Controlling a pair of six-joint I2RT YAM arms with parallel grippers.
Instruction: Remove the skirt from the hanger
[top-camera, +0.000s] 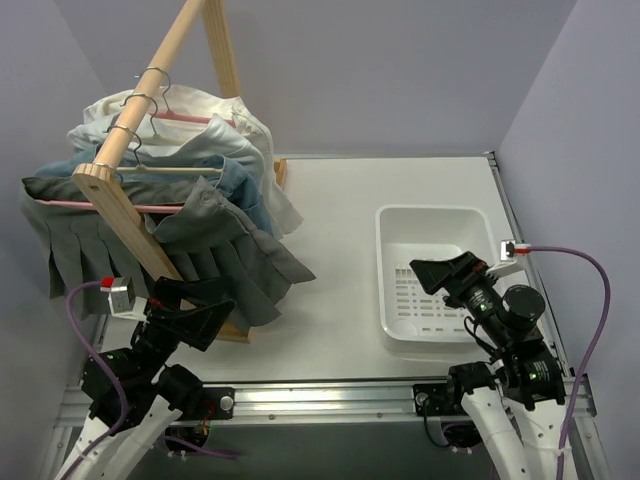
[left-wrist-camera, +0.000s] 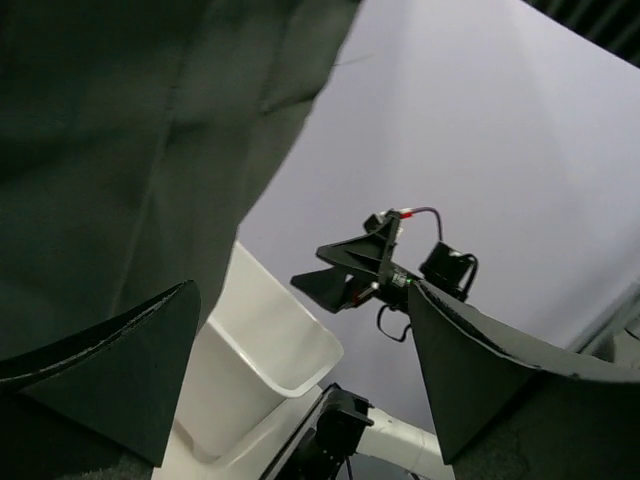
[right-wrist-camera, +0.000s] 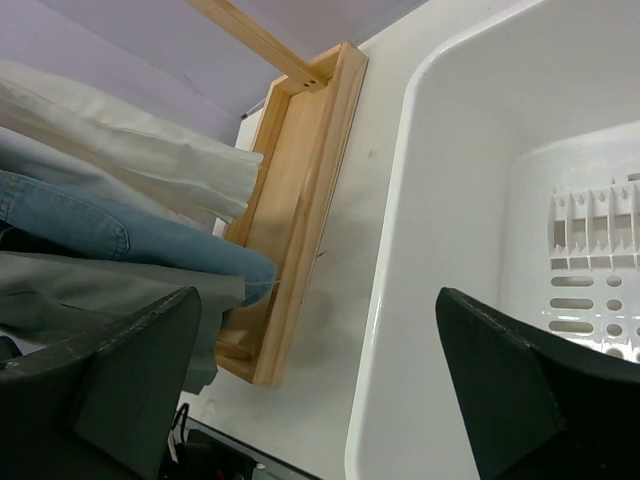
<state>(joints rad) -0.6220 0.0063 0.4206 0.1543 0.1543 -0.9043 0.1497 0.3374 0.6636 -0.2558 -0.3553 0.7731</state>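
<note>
1. Presently the skirt (top-camera: 205, 245) hangs at the left of the table, on the hanger (top-camera: 60, 201), at the near end of the rack (top-camera: 125, 215). Its waistband is up and its hem falls toward the arms.
2. Long axis: the hanger bar, with the waistband along it, runs left to right in the top view and crosses the rack's rail. The right shoulder end lies nearest the table's middle.
3. The left gripper (top-camera: 205, 315) sits in front of the skirt's right half, with its jaws wide and nothing between them. In its wrist view the grey cloth fills the upper left, so the skirt lies ahead of the jaws. Whether the fingers touch the cloth cannot be told.
4. The right gripper (top-camera: 437, 272) hangs over the basket (top-camera: 430, 215), well apart from the skirt, with its jaws wide and empty.
5. Judgement: the left arm is plainly the nearer. The coming move turns on raising it to the waistband, where the cloth meets the bar.
</note>
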